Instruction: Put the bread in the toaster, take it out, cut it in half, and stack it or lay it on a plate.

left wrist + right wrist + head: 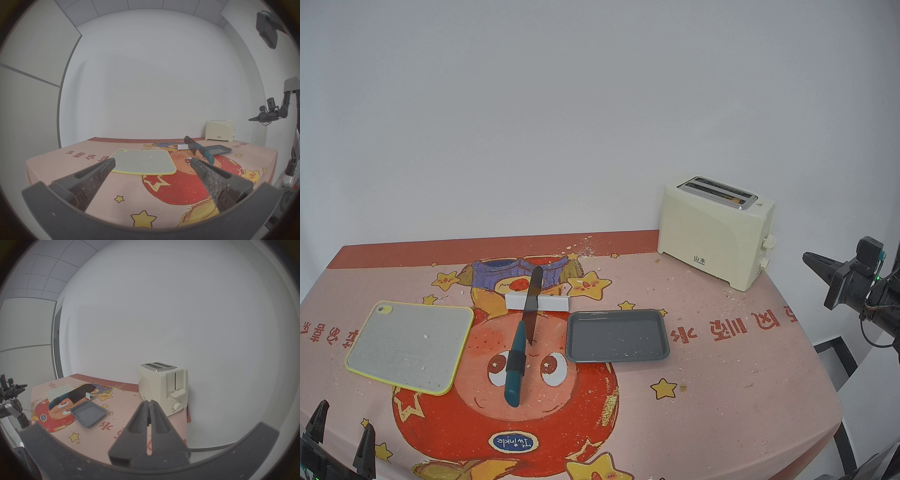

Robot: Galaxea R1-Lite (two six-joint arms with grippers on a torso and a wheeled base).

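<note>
Nearby, the knife (pixel 522 340) lies between cutting board (pixel 409 345) and tray (pixel 617 358); left gripper (pixel 152 161) spread wide, right gripper (pixel 149 402) pressed together.

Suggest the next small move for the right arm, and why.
Probably ease the right tool toward the toaster: it hangs shut beyond the table's right edge, facing the lever, which sits low in its slot; what the toaster holds is unclear.

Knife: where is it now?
Head view: the knife lies mid-table between the cutting board on its left and the grey tray on its right, blade across a white block.
</note>
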